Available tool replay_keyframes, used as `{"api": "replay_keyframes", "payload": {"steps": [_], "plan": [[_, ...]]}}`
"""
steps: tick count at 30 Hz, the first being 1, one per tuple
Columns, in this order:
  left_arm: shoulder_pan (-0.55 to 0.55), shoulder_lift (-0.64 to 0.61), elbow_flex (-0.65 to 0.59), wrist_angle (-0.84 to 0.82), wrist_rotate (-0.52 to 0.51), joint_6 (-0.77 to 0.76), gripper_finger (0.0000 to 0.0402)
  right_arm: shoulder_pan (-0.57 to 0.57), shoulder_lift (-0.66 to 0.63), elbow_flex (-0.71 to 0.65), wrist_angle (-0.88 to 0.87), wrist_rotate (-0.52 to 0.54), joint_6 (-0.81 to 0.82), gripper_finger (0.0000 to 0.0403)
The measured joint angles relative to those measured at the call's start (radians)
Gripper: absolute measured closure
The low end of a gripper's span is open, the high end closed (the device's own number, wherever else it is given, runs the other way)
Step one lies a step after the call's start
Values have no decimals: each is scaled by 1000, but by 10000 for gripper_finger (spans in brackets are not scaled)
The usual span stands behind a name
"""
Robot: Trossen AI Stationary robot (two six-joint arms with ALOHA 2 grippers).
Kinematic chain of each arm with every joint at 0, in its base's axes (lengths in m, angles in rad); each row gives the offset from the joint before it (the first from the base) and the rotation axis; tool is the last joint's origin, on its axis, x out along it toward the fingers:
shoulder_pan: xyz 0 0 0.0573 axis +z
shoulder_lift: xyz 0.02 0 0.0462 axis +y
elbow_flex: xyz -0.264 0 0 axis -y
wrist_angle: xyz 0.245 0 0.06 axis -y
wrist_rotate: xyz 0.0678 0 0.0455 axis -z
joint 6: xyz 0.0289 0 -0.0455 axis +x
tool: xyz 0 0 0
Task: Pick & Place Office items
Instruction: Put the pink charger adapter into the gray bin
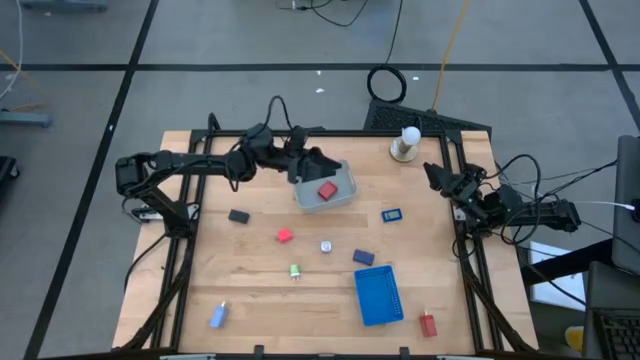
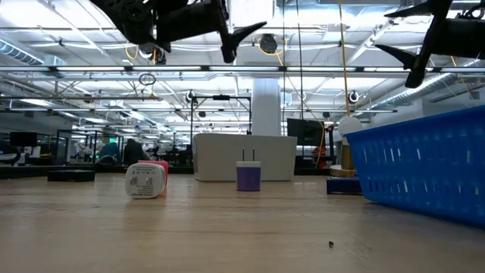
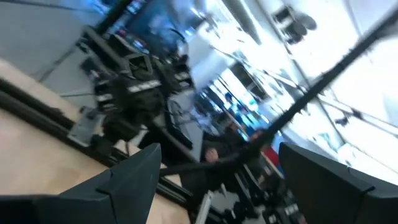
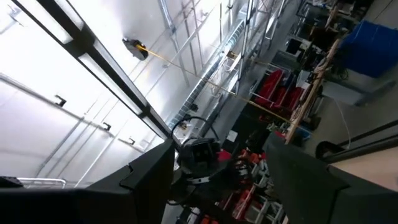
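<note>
The office items lie scattered on the wooden table (image 1: 250, 290): a red block (image 1: 327, 190) sits inside the pale bin (image 1: 343, 196); a black piece (image 1: 238, 216), a small red piece (image 1: 284, 236), a silver piece (image 1: 326, 246), a green piece (image 1: 295, 270), a dark blue block (image 1: 363, 257), a framed blue piece (image 1: 391, 214), a light blue piece (image 1: 218, 316) and a red piece (image 1: 428, 324) rest apart on the wood; the blue tray (image 1: 379, 295) lies near the last; the left gripper (image 1: 312, 162) hangs raised over the bin's edge, fingers spread wide, holding nothing; the right gripper (image 1: 436, 175) is lifted near the table's right edge, fingers parted and empty.
</note>
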Motion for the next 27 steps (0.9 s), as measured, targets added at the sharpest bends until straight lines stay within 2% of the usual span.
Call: {"api": "replay_keyframes", "payload": {"steps": [5,9,12,14,16,18,20,21,23,27], "plan": [[-3,0,62,-24,169,43,73,0,16,0,0,0,5,161],[-16,0,147,-158,283,139,73,0,49,1,0,0,19,161],[-32,0,253,-379,311,256,73,0,83,1,0,-1,43,161],[-42,0,337,-638,293,398,74,0,108,1,0,-1,62,161],[-58,1,440,-969,166,579,79,0,131,1,-1,-1,80,161],[-87,2,546,-1259,-92,738,91,0,156,1,-1,-1,88,161],[-122,0,618,-1419,-384,804,107,0,177,1,-1,0,89,161],[-137,-1,639,-1458,-485,814,115,0,187,1,-1,0,95,161],[-149,0,669,-1509,-558,808,130,0,206,1,-1,1,119,161],[-138,-2,703,-1528,-496,741,147,0,245,1,-1,1,164,161]]}}
